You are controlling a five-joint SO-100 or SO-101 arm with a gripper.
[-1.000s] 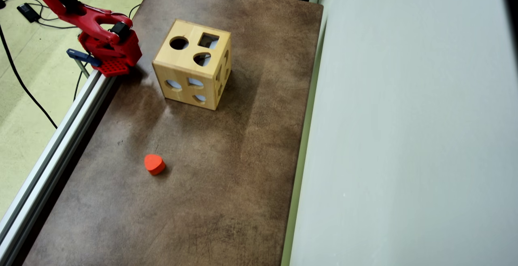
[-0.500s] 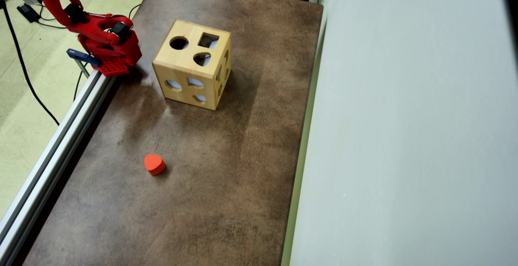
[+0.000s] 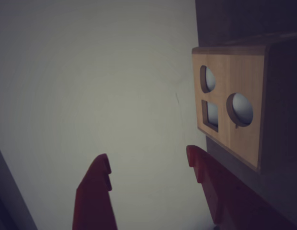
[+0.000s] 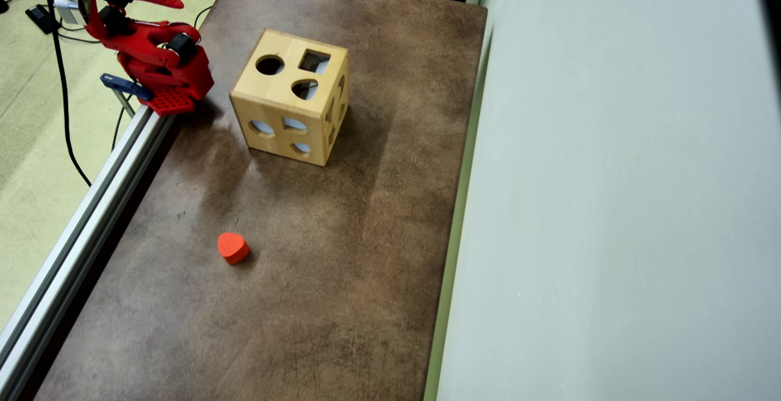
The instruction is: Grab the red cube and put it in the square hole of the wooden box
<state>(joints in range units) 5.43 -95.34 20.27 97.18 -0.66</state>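
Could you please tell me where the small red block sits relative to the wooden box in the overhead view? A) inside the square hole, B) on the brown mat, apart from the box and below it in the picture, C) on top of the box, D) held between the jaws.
B: the small red block lies alone on the brown mat, well clear of the light wooden box with shaped holes.

The brown counter (image 4: 341,279) has lots of bare room. The wooden box (image 4: 291,96) stands near the far end and blocks the way there. The small red block (image 4: 232,246) sits alone, well apart from the box, with open room all around it. A pale wall (image 4: 610,205) closes off the right side in the overhead view.
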